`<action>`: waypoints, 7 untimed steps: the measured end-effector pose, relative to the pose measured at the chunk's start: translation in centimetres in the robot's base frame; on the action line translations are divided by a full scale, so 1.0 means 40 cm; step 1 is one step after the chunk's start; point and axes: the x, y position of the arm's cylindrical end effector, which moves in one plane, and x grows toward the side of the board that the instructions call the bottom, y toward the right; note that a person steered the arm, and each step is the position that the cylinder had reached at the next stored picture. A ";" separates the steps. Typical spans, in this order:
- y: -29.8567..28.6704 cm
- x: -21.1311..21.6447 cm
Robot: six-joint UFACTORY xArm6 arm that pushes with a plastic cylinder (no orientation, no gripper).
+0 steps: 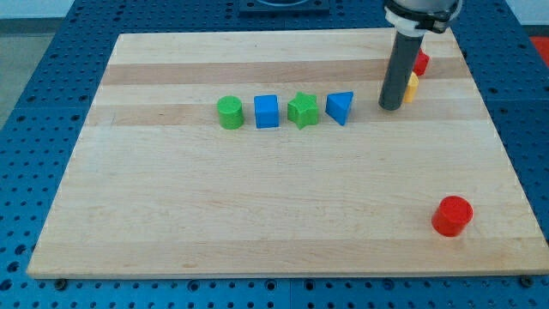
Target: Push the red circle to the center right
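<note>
The red circle (451,215) lies near the board's bottom right corner. My tip (391,106) is at the view's upper right, far above the red circle and a little to its left. The rod partly hides a yellow block (413,87) and another red block (420,62) just to its right; their shapes cannot be made out.
A row sits at the board's upper middle, left of my tip: green circle (230,112), blue cube (267,111), green star (303,110), blue triangle (340,107). The wooden board (257,215) lies on a blue perforated table.
</note>
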 end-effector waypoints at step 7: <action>0.384 -0.115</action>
